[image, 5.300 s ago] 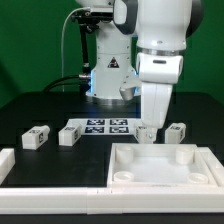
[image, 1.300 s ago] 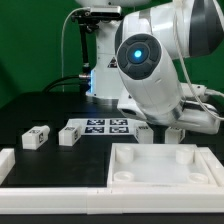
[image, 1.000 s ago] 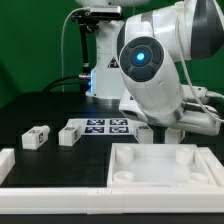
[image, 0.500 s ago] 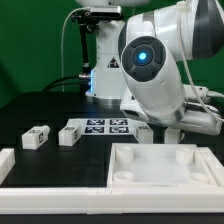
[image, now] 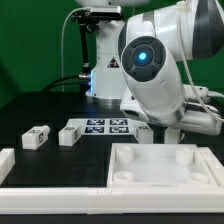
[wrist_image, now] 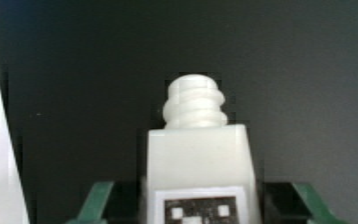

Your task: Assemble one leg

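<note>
In the wrist view a white leg (wrist_image: 202, 160) lies straight between my green fingers (wrist_image: 101, 203). Its ribbed screw end points away from the camera, and its black-and-white tag faces the camera. My gripper (wrist_image: 202, 202) is shut on this leg, with a thin dark strip showing on each side of it. In the exterior view my bent arm hides most of the gripper, but the held leg's near end shows low behind the forearm and just behind the white panel (image: 160, 180). Two more legs (image: 38, 137) (image: 68, 134) stand on the black table at the exterior view's left.
The marker board (image: 100, 126) lies behind the panel's left part. A long white rail (image: 50, 197) runs along the front, and another white piece (image: 6, 160) sits at the left edge. The robot base stands at the back.
Since the oldest frame the arm has swung from upright over the leg to a strongly tilted pose. Over the last second the arm has moved only slightly.
</note>
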`<state>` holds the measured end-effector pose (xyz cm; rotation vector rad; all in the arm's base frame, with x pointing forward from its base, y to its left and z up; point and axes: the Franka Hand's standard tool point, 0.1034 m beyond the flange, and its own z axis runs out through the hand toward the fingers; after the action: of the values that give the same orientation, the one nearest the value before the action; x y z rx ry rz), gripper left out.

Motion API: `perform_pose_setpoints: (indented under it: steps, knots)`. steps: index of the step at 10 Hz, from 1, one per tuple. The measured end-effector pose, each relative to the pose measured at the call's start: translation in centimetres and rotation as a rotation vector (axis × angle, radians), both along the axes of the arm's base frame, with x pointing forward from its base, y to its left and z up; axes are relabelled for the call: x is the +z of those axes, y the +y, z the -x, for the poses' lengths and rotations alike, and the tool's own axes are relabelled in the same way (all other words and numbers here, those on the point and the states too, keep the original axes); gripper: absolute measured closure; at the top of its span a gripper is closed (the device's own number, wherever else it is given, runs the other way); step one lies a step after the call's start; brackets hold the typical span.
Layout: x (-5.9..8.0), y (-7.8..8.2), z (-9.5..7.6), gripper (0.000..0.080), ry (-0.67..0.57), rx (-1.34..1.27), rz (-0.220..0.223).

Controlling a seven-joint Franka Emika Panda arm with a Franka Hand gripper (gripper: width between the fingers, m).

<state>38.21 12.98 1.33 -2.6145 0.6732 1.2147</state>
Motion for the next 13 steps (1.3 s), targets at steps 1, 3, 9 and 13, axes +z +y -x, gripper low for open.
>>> perform_pose_setpoints:
  steps: [1, 3, 9, 13]
  knots:
    - [0.7, 0.0, -0.1, 0.0512, -0.001, 0.005, -0.002]
    - [3.4, 0.1, -0.3, 0.0512, 0.007, 0.021, -0.017]
    - [5.6, 0.0, -2.3, 0.0512, -0.128, 0.009, 0.019]
    - [6.5, 0.0, -3.9, 0.0511, -0.459, 0.159, 0.14]
